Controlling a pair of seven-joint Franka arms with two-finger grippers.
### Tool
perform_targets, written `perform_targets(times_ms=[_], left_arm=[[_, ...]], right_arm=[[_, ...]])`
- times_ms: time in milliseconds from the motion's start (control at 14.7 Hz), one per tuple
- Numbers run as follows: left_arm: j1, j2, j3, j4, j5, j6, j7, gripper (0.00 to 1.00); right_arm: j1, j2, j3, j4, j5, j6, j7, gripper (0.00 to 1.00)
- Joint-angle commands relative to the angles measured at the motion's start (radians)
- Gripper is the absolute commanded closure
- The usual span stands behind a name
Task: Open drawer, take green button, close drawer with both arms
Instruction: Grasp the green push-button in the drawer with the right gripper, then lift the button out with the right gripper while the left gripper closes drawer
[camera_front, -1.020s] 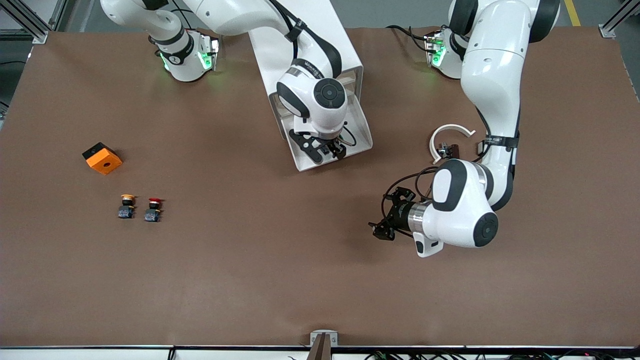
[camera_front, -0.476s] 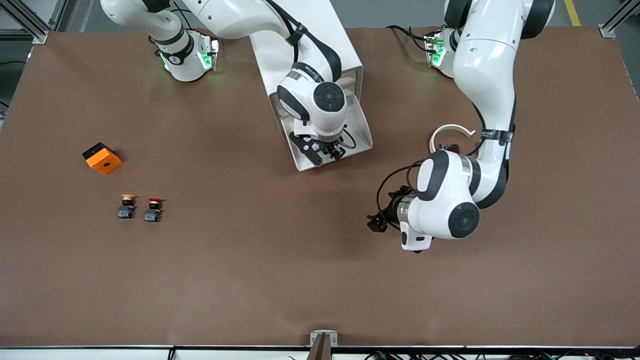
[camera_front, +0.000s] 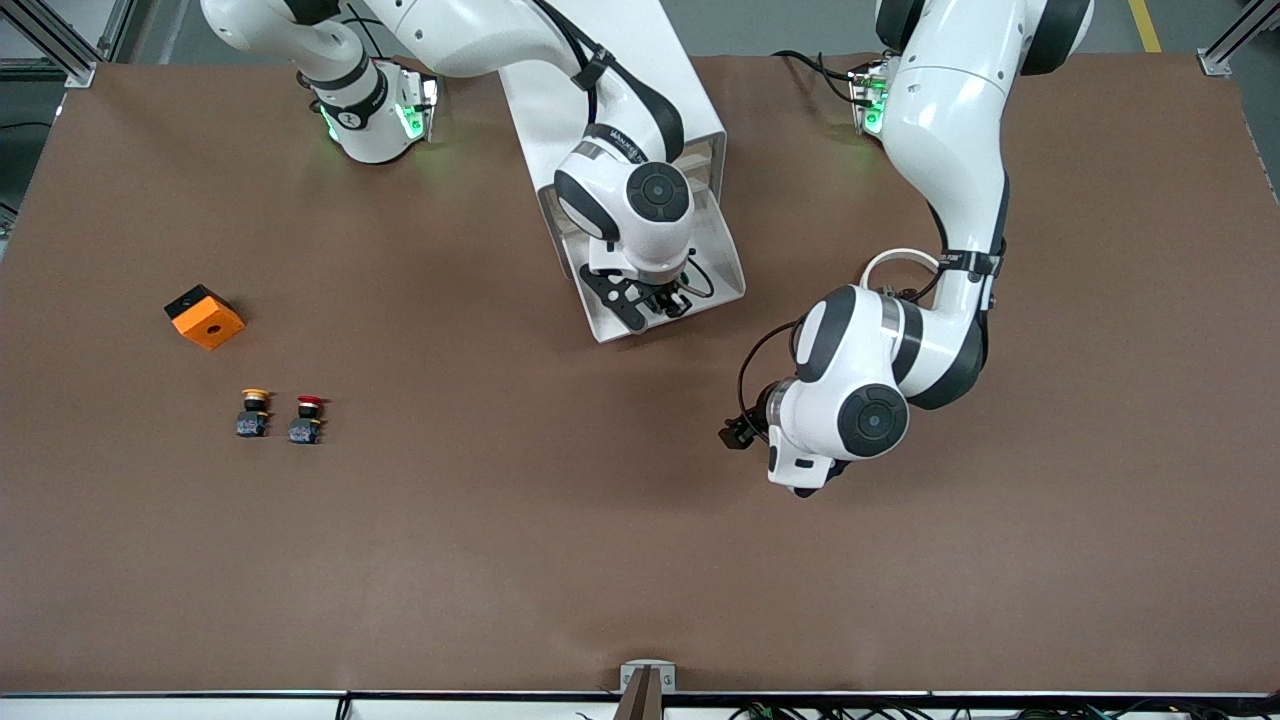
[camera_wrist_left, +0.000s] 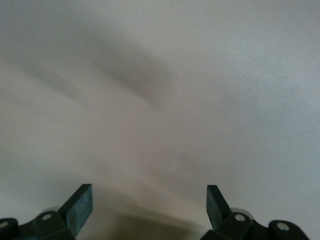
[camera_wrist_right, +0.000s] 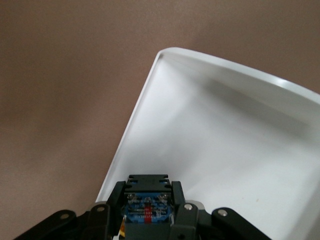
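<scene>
Button (camera_wrist_right: 146, 209) clamped in right gripper (camera_wrist_right: 148, 216) above open drawer (camera_wrist_right: 210, 150) | left gripper (camera_wrist_left: 149, 212) spread, empty, over bare table (camera_front: 560, 520) | right arm nearer drawer.

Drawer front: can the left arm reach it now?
Probably yes: nothing stands between the left gripper and the drawer front; the right gripper, holding the button, hangs over the drawer's inside.
</scene>
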Motion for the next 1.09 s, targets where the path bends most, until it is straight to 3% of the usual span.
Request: perform_targets(times_ms=[0, 204, 476, 748, 1020], left_arm=[[-0.014, -0.024, 0.004, -0.026, 0.040, 0.020, 0.032, 0.00], [-0.033, -0.047, 0.004, -0.052, 0.051, 0.023, 0.057, 0.00], [-0.063, -0.071, 0.001, -0.103, 0.063, 0.023, 0.058, 0.00], [-0.112, -0.073, -0.003, -0.138, 0.101, 0.026, 0.057, 0.00], [-0.158, -0.100, -0.003, -0.199, 0.104, 0.067, 0.058, 0.00]], right_arm=[[-0.017, -0.010, -0.001, 0.038, 0.003, -0.033, -0.001, 0.81], [-0.057, -0.013, 0.001, 0.133, 0.003, -0.181, -0.038, 0.81], [-0.163, -0.065, 0.002, 0.194, 0.006, -0.376, -0.274, 0.81], [-0.330, -0.124, -0.002, 0.190, 0.003, -0.494, -0.730, 0.81], [-0.503, -0.130, -0.010, 0.164, -0.026, -0.486, -1.204, 0.80]])
